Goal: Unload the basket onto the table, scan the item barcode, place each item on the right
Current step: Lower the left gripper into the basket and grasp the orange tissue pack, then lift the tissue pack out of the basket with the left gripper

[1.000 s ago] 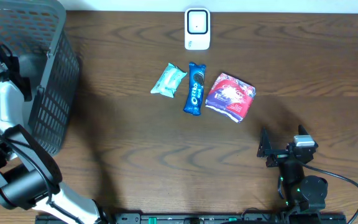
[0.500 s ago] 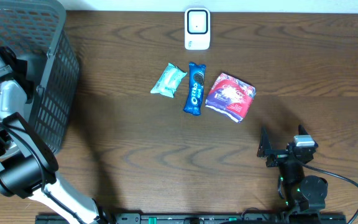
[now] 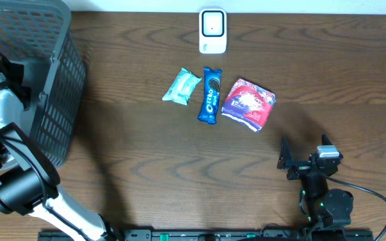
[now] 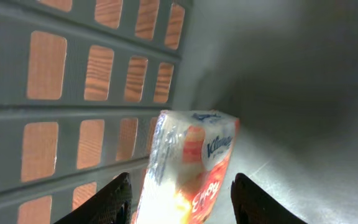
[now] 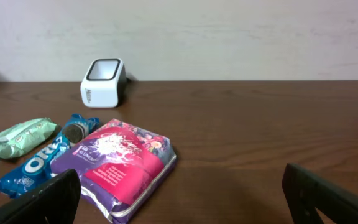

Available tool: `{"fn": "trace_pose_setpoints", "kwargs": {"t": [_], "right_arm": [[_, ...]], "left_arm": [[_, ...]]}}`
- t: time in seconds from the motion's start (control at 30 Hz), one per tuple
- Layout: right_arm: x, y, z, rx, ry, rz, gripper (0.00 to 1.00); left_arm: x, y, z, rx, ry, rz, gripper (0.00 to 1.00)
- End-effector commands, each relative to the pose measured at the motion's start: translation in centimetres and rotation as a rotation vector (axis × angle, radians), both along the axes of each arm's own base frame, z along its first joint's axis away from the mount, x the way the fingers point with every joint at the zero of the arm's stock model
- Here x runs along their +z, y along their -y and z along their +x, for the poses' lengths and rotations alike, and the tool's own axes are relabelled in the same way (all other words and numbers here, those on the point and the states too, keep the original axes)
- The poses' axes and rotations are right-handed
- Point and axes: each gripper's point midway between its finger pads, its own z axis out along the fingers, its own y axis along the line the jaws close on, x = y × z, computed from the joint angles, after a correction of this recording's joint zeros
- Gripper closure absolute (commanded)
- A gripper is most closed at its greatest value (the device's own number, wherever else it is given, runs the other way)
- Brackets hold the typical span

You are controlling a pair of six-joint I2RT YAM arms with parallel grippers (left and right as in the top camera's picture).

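My L gripper (image 4: 182,180) is in the basket (image 4: 73,93), far-left corner of the table (image 3: 179,174). Fingers (image 4: 114,202) sit either side of the tissue pack (image 4: 191,155), bottom cut off, can't tell if pinching. R gripper (image 5: 180,177) wide apart.

A dark brown wooden table (image 3: 146,167) is seen across the whole overhead view, its grain running in long wavy lines along its length. A thin pale strip (image 3: 313,5) is seen along its far edge. In the right wrist view a plain off-white wall (image 5: 229,31) is seen rising straight behind that edge, faintly mottled and unbroken. The room is lit evenly and softly. Broad, blurred shadows (image 3: 106,181) are cast on the wood, and a dull sheen is shown on the tabletop near the wall.
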Motion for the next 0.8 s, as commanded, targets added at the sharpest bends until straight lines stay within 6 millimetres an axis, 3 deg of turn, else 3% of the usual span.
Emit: {"fn": "trace_pose_setpoints", "kwargs": {"t": [0.0, 0.33, 0.5, 0.6, 0.77], "right_arm": [[-0.1, 0.2, 0.0, -0.011, -0.002, 0.013, 0.01], [-0.1, 0.2, 0.0, -0.01, -0.002, 0.013, 0.01], [-0.1, 0.2, 0.0, -0.011, -0.002, 0.013, 0.01], [-0.1, 0.2, 0.0, -0.011, -0.002, 0.013, 0.01], [-0.1, 0.2, 0.0, -0.011, -0.002, 0.013, 0.01]], "left_arm": [[-1.4, 0.3, 0.6, -0.031, 0.002, -0.045, 0.48], [-3.5, 0.2, 0.2, -0.024, -0.032, -0.068, 0.49], [-3.6, -0.3, -0.4, -0.009, -0.041, -0.075, 0.79], [-3.9, -0.3, -0.9, -0.004, -0.055, -0.085, 0.9], [-4.0, -0.3, -1.1, -0.002, -0.062, -0.09, 0.93]]}}
